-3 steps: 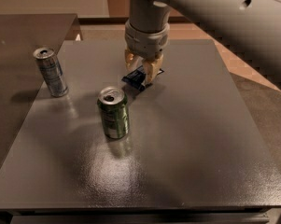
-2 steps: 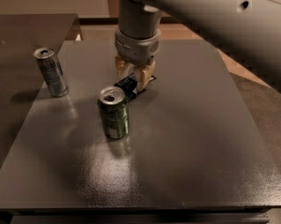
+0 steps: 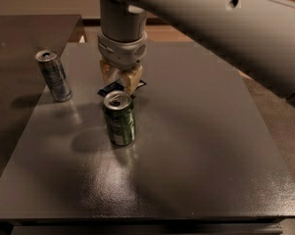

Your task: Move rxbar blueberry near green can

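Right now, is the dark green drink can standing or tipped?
Standing: the dark green drink can has its silver top up. The gripper, behind it, grips the blue snack bar.

Three things on the surface (image 3: pixel 201 146)
The claw (image 3: pixel 120 81) over the rxbar blueberry (image 3: pixel 109 88), just behind the green can (image 3: pixel 119 119); second can (image 3: pixel 54 76) well left.

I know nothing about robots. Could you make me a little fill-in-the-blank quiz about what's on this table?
1. The gripper, low over the table, is shut on the ___.
2. The number of cans standing on the table is ___.
3. The silver-blue can stands to the picture's ___ of the green can.
Missing words: rxbar blueberry; two; left.
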Robot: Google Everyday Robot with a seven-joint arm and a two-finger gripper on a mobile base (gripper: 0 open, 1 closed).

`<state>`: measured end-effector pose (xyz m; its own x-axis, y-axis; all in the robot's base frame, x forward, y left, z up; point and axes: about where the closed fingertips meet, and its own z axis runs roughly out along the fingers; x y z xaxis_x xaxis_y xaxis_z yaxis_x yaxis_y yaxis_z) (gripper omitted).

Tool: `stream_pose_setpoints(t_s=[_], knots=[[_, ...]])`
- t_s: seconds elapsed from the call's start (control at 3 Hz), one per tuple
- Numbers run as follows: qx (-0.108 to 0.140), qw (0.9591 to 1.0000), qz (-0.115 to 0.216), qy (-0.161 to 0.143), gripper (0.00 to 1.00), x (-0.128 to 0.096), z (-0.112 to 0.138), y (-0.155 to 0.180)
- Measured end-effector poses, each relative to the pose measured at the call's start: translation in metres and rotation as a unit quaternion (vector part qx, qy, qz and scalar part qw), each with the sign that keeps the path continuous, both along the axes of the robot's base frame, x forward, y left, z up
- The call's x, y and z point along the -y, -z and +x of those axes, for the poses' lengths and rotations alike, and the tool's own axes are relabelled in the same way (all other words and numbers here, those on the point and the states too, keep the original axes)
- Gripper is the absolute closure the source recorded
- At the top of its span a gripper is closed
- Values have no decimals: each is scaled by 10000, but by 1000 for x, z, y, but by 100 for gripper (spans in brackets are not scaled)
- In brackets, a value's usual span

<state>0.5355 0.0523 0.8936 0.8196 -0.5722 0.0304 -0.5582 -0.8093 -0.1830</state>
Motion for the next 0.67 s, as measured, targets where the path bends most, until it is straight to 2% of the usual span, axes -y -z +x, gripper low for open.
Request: stream_pose_setpoints(t_s=[0.67], knots=[[-19, 10000, -17, -50, 100, -30, 0, 7]])
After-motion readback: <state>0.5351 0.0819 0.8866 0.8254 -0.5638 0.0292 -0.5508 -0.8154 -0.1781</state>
